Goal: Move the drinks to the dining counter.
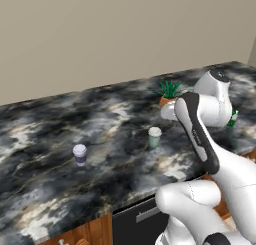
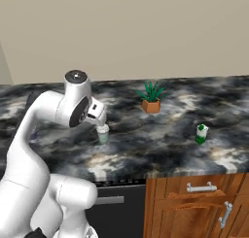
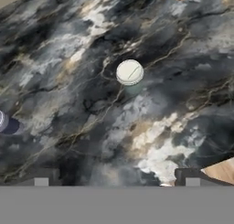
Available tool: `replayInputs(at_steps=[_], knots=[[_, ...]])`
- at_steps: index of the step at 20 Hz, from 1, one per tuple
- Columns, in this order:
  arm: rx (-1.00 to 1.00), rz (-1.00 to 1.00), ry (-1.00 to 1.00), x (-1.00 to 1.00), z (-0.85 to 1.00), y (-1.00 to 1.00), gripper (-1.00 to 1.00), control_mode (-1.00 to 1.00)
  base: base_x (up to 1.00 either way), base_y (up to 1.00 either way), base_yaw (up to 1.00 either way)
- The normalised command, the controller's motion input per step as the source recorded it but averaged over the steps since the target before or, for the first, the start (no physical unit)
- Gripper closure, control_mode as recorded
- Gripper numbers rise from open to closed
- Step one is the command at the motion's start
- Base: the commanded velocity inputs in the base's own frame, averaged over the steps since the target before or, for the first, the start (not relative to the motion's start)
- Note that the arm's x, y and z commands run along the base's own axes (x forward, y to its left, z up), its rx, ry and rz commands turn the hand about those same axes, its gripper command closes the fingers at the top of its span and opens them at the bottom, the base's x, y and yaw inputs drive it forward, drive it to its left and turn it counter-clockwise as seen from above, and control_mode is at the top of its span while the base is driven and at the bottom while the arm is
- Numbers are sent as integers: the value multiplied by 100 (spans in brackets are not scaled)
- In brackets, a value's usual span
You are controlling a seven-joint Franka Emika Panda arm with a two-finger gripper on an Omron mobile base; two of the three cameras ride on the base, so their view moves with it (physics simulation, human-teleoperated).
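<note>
**Fingers spread above the pale green cup**

You have the fingers [image 3: 116,182] spread wide and holding nothing, looking down on the black marble table [image 1: 45,139]. The pale green cup [image 3: 130,74] stands upright with its white lid on, apart from the fingers. The purple-blue cup [image 1: 80,154] stands well to its left, also upright. The small green bottle [image 2: 201,133] sits far to the right, about as far back as the green cup. A potted plant [image 2: 151,98] stands behind the green cup. From the right base view, you may find the wrist partly hides that cup.
</note>
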Motion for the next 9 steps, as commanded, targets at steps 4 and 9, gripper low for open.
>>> replayInputs(at_steps=[4, 9], knots=[[0, 17, 13, -99, 82, -19, -100, -100, 0, 0, 0], [0, 13, 19, -84, 72, -11, -100, -100, 0, 0, 0]])
